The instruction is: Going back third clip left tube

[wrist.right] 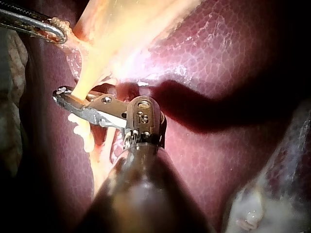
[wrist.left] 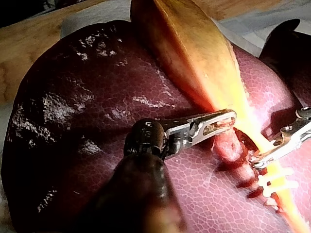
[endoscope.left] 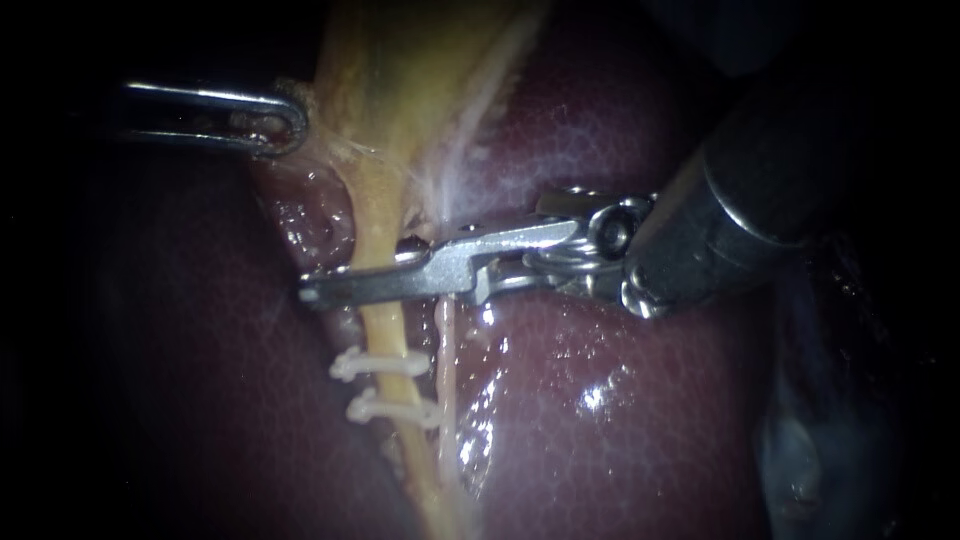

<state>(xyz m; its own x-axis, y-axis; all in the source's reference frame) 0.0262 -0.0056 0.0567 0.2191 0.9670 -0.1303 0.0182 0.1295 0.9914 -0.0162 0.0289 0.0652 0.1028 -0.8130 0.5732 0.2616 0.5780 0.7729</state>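
The yellow left tube (endoscope.left: 378,215) runs down from the gallbladder (endoscope.left: 400,60) over the liver (endoscope.left: 600,420). Two white clips (endoscope.left: 380,365) (endoscope.left: 395,408) sit across it, one below the other. My right instrument (endoscope.left: 345,285) comes in from the right, and its jaws lie across the left tube just above the upper clip, open around it. In the right wrist view the tube (wrist.right: 85,85) passes between these jaws (wrist.right: 65,97). My left instrument (endoscope.left: 275,128) is shut on the gallbladder's edge at upper left, also in the left wrist view (wrist.left: 226,120).
A thinner pale tube (endoscope.left: 445,370) runs beside the left tube on its right. Raw red tissue (endoscope.left: 310,220) lies left of the tube under the gallbladder. A wooden board (wrist.left: 29,43) and white cloth lie beyond the liver.
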